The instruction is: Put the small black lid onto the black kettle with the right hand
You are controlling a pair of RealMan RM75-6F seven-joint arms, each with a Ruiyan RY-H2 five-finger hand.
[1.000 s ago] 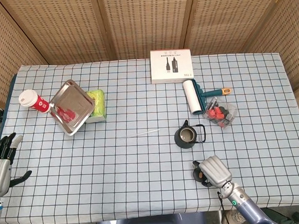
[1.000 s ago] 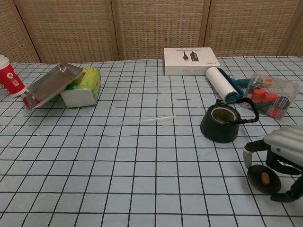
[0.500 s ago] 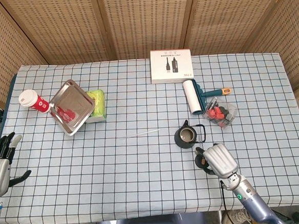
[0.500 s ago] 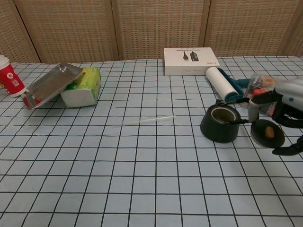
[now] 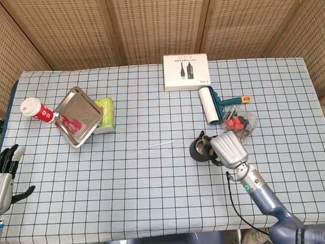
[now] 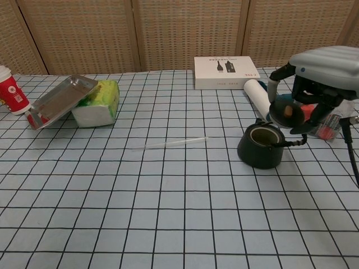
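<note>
- The left hand (image 5: pixel 0 177) is hanging off the table's near left edge, fingers spread, gripping nothing.
- The black kettle (image 6: pixel 261 147) is standing open-mouthed on the checked tablecloth (image 6: pixel 168 190).
- The right hand (image 6: pixel 317 75) is gripping the small black lid (image 6: pixel 286 114) in curled fingers, tilted, above the kettle's right side, apart from it.
- The lint roller (image 6: pixel 260 98) is lying just behind.

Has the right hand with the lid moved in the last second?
Yes. The right hand, holding the lid, has risen off the table and moved forward, now just above and right of the kettle.
</note>
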